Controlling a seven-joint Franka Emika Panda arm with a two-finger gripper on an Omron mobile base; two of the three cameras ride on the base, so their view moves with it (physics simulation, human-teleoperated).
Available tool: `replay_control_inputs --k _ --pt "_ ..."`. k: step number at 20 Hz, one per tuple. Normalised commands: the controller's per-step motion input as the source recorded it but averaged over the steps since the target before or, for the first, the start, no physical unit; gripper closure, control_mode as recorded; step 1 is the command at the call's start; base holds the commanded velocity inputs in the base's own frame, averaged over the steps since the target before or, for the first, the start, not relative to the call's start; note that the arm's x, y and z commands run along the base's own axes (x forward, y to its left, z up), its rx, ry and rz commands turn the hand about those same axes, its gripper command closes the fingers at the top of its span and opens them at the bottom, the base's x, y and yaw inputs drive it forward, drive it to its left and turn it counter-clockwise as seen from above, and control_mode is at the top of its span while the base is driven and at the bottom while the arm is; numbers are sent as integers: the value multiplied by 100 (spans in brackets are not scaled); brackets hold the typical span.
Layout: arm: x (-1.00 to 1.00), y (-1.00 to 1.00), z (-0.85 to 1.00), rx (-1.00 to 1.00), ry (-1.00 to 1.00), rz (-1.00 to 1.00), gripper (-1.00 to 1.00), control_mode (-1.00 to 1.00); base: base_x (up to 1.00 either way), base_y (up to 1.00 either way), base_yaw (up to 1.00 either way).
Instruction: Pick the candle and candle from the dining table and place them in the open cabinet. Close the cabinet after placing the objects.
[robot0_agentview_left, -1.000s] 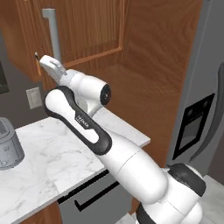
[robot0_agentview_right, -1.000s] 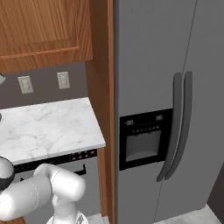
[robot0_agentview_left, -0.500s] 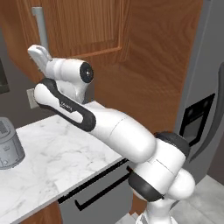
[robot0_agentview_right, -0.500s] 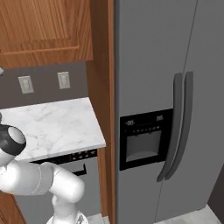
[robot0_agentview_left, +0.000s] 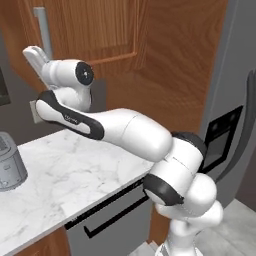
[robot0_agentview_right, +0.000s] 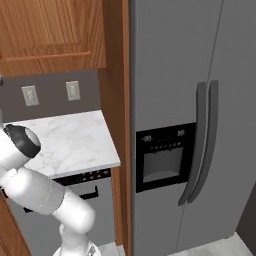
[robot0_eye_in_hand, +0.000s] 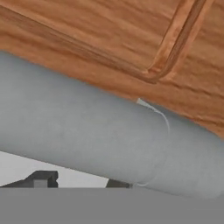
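The reddish-brown cabinet door (robot0_agentview_left: 100, 35) hangs above the counter, with its vertical silver bar handle (robot0_agentview_left: 44, 27) at its left side. My gripper (robot0_agentview_left: 31, 51) is right at the lower end of that handle. In the hand view the handle (robot0_eye_in_hand: 96, 135) lies as a thick grey bar just beyond my gripper (robot0_eye_in_hand: 78, 181), with the wooden door panel (robot0_eye_in_hand: 100, 35) behind it. The two dark fingertips (robot0_eye_in_hand: 41, 179) stand apart with nothing between them. The candles and the dining table are out of view.
A marble counter (robot0_agentview_left: 65, 175) with a dishwasher front (robot0_agentview_left: 112, 215) lies below the arm. A grey canister (robot0_agentview_left: 7, 167) stands at its left end. Two wall outlets (robot0_agentview_right: 30, 95) sit behind it. A tall grey fridge (robot0_agentview_right: 200, 125) fills the right.
The hand has shifted left along with the door handle, and the arm's elbow has risen higher. The fridge and counter have stayed put.
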Motion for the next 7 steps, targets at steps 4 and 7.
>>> replay_control_inputs --k 4,7 --pt "100 0 -67 -7 0 0 -100 -100 0 0 0" --pt "100 0 -71 -7 0 0 -100 -100 0 0 0"
